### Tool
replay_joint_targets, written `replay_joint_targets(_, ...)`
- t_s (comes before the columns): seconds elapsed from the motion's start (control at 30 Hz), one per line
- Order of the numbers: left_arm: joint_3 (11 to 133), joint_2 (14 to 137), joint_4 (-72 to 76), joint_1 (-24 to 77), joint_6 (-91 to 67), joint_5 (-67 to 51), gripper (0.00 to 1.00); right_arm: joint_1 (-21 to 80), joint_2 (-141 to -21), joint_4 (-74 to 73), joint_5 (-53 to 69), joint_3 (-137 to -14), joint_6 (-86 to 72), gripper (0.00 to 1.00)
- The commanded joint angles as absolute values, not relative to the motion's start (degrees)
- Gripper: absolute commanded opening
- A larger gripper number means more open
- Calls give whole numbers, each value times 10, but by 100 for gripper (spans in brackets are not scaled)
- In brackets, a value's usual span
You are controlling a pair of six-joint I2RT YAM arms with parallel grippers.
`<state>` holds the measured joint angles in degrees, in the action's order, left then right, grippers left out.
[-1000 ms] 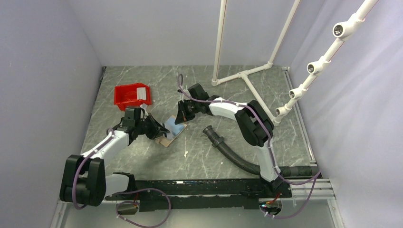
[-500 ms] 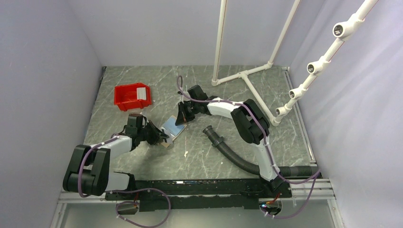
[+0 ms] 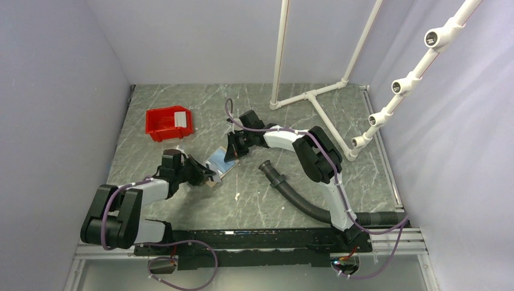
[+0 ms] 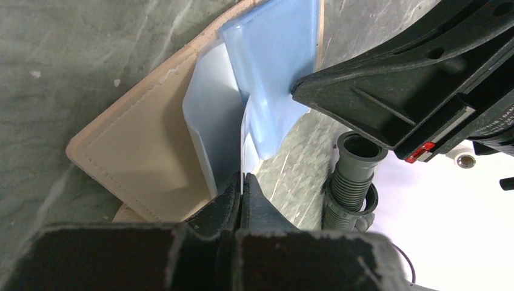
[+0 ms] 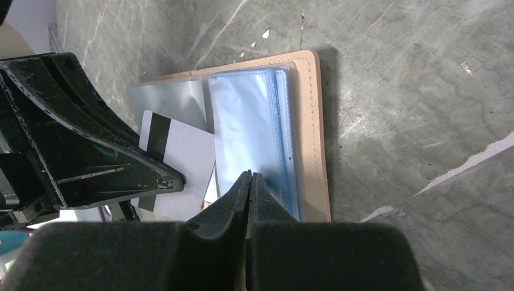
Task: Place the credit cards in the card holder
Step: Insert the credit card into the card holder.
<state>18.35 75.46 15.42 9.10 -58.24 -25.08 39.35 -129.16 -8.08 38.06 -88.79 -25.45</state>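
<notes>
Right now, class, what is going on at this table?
The left hand is shut on the edge of a whitish card with a black stripe, held against the open tan card holder. The right hand pinches the holder's blue plastic sleeves, bent upward. Whether the card has entered a pocket is unclear.

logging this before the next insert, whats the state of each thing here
left gripper: jaws shut on the white card's edge
right gripper: jaws shut on the blue sleeve, holding it raised
card holder: open, lying flat
white card: held beside the blue sleeve, not fully in
red bin: upright, whitish item inside
black hose: lying loose, untouched
</notes>
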Motion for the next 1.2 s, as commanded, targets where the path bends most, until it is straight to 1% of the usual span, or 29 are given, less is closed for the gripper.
replay_joint_targets(0.0, 175, 765, 227, 92, -589, -239, 0, 391, -1299, -69, 387, -900, -243, 0)
replay_joint_targets(0.1, 165, 763, 251, 92, -589, -238, 0, 391, -1302, -69, 389, -900, -243, 0)
replay_joint_targets(0.3, 163, 762, 252, 92, -581, -233, 0, 391, -1304, -70, 388, -901, -243, 0)
replay_joint_targets(0.47, 153, 779, 302, 92, -589, -239, 0, 391, -1303, -68, 389, -896, -243, 0)
replay_joint_targets(0.57, 159, 794, 305, 92, -591, -240, 0, 391, -1300, -66, 387, -892, -243, 0)
replay_joint_targets(0.8, 134, 814, 380, 92, -631, -224, 0, 391, -1297, -63, 385, -885, -244, 0)
replay_joint_targets(1.17, 114, 839, 439, 92, -695, -189, 0, 391, -1302, -62, 387, -888, -247, 0)
